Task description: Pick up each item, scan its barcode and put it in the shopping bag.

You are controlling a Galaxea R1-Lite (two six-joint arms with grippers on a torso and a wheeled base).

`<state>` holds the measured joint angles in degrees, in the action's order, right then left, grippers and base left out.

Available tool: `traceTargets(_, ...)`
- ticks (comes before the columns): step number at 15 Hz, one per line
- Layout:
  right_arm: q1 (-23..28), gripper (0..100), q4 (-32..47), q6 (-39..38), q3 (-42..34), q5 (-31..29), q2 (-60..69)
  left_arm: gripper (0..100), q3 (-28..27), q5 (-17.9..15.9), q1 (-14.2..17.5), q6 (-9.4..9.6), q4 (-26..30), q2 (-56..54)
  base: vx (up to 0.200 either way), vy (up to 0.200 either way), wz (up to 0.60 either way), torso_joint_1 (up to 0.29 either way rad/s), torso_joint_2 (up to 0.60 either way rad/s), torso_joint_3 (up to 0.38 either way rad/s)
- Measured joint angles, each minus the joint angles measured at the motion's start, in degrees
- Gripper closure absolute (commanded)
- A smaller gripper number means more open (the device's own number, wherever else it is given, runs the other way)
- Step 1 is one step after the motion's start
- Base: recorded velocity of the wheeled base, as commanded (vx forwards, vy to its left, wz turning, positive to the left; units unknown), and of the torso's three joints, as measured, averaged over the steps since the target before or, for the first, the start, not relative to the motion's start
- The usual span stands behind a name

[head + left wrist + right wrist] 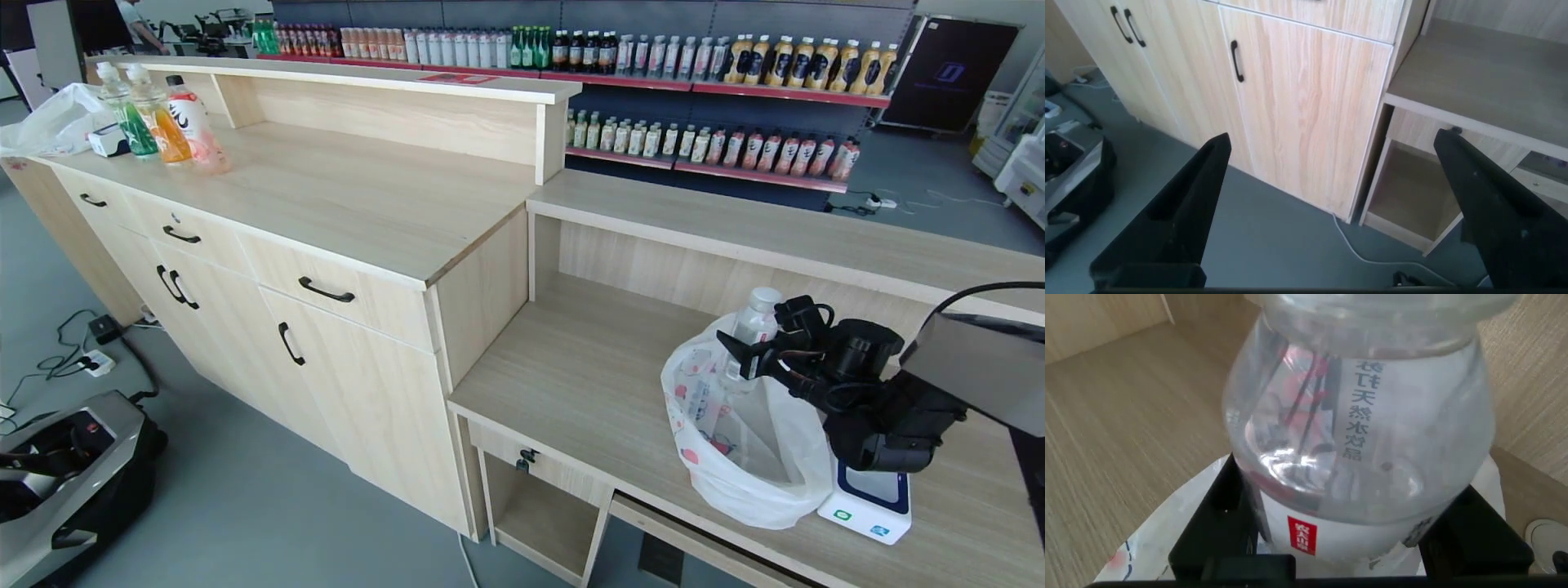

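My right gripper (pixel 749 357) is shut on a clear water bottle (pixel 757 321) with a white cap, held upright over the mouth of the white shopping bag (pixel 739 457) on the low desk. In the right wrist view the bottle (pixel 1364 433) stands between the black fingers (pixel 1226 513), with the bag (pixel 1159 535) beneath. A white and blue scanner (pixel 867 500) lies just right of the bag. Three more bottles (pixel 163 114) stand on the tall counter at the far left. My left gripper (pixel 1331 212) is open and holds nothing, hanging over the floor in front of the cabinet doors.
The tall counter (pixel 343 196) with drawers and doors runs to the left of the low desk (pixel 588 367). A second plastic bag (pixel 49 122) and a small box (pixel 106 140) lie by the three bottles. Shelves of drinks (pixel 702 73) line the back wall.
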<state>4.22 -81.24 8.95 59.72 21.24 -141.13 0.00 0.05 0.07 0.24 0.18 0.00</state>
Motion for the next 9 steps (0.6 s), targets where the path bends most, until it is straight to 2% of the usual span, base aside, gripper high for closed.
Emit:
traceTargets(3,0.11,100,0.22,-0.26,3.25,-0.09,-2.83,0,0.0,-0.02,0.02,0.02,0.0,0.0,0.0,0.0,0.0,0.0,0.0,0.0)
traceTargets(9,0.66,100,-0.13,-0.11,4.55,-0.06,-6.41,0,0.0,0.0,0.0,0.02,0.0,0.0,0.0,0.0,0.0,0.0,0.0,0.0)
